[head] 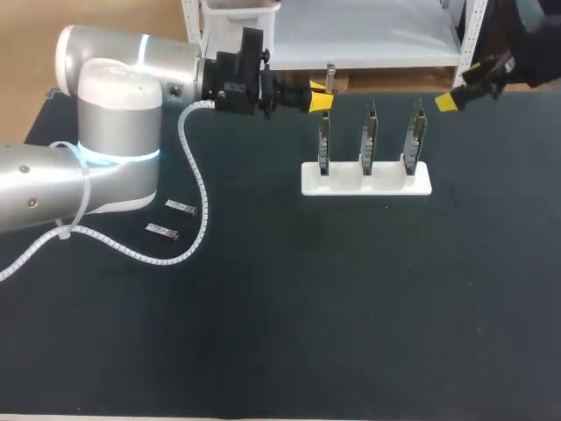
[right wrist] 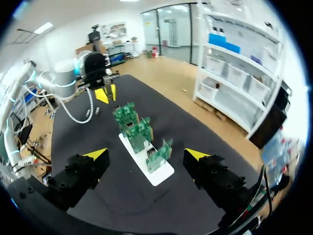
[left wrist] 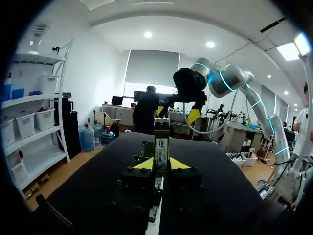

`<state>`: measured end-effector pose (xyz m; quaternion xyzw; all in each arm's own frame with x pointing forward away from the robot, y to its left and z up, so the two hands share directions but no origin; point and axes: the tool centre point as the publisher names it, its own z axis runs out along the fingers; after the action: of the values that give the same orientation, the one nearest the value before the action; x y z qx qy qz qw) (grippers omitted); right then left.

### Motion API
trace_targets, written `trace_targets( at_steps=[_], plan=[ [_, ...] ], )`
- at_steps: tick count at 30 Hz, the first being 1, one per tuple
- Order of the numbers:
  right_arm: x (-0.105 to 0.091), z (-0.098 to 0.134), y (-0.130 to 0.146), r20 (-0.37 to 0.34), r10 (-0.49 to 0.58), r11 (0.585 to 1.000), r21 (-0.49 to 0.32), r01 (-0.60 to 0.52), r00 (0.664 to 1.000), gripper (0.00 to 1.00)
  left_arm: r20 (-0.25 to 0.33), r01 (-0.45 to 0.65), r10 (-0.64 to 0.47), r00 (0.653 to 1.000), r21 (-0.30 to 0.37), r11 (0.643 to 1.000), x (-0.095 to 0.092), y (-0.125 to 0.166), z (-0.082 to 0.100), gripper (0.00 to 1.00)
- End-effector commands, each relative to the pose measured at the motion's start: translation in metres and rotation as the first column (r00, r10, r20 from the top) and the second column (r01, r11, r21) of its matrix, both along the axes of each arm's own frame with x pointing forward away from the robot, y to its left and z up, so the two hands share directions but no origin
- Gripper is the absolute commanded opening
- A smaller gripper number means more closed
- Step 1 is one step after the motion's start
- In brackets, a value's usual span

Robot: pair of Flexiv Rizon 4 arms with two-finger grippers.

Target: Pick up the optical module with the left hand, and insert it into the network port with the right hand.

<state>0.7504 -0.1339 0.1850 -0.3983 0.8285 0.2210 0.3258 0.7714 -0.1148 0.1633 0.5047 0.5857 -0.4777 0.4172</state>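
Left tool [left wrist: 161, 165] is clamped on the module [left wrist: 161, 139]; right tool [right wrist: 146, 154], wide open, should grab its free end squarely, imo.

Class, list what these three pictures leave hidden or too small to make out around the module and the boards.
- Ports on the boards: head view, too small, and the boards are seen edge-on.
- Lower end of the module: left wrist view, hidden by the fingers of the left gripper.
- Two loose modules: head view, too small for any detail.
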Motion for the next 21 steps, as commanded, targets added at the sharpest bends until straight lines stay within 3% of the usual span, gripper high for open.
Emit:
trace_targets(
  at_steps=[1,14,21],
  plan=[
    [0.011,0.003,0.015,-0.107,0.270,0.956,0.144,-0.254,0.957,1.00,0.003,-0.007,0.007,1.000,-0.001,1.000,-0.002,0.001,0.000,0.00],
    [0.018,0.010,0.061,-0.065,0.502,0.862,0.126,-0.492,0.862,1.00,0.003,-0.007,0.007,1.000,-0.001,1.000,-0.002,0.001,0.000,0.00],
    [0.022,0.012,0.083,-0.050,0.522,0.849,0.129,-0.513,0.851,1.00,0.003,-0.007,0.007,1.000,-0.001,1.000,-0.002,0.001,0.000,0.00]
  ],
)
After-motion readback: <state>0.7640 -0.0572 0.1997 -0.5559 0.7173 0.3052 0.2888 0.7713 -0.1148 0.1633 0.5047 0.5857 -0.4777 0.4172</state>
